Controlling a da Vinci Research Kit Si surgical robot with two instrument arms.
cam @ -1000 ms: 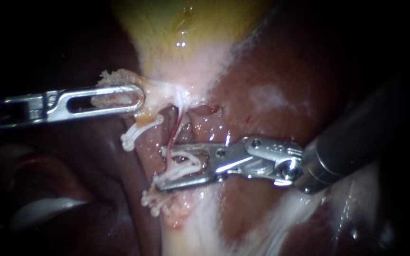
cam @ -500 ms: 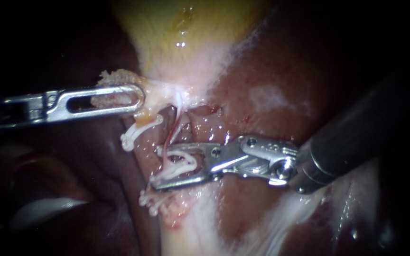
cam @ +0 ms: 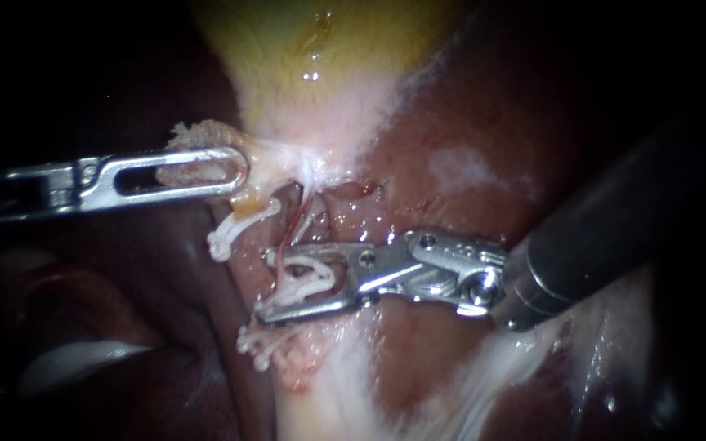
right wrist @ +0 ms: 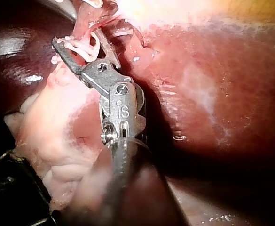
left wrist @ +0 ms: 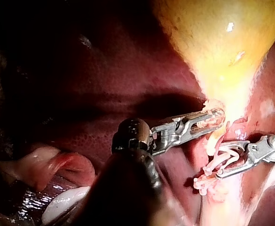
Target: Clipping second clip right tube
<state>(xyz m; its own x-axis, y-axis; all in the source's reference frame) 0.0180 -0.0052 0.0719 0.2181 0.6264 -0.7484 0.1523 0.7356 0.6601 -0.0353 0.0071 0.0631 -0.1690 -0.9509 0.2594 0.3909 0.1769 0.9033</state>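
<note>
Right tube (cam: 293, 233): a thin red strand running down from the pale neck of the gallbladder (cam: 320, 49) into the mouth of my right instrument (cam: 267, 286). It sits in the middle of the endoscope view, between my 2 instruments.

My right instrument: the 2 jaws stand apart in a narrow V, neither released nor pressed home. They carry 1 white clip (cam: 308, 276). Each leg of the clip lies against the inside of 1 jaw, so the jaws grasp the clip from 2 sides. The tube crosses the upper jaw near its tip and passes in between the clip's spread legs. Whether those legs touch the tube, I cannot tell.

My left instrument (cam: 234, 171): jaws clenched on a tan tag of tissue at the gallbladder's neck, which shows through the slot in the jaw.

Edges: 1 closed white upper clip (cam: 229, 233) hangs just below the left instrument's jaws, near my right upper jaw's tip but apart from it. A cluster of lower clips (cam: 259, 349) lies just under the lower jaw's tip; contact cannot be judged. The liver (cam: 467, 122) lies close beneath the right instrument's hinge and shaft.

Open room: a clear gap shows between the left instrument's jaws and my right upper jaw, crossed only by the tube and pale strands. Beside the jaw tips, toward the left instrument's shaft, the tissue falls away into shadow.
</note>
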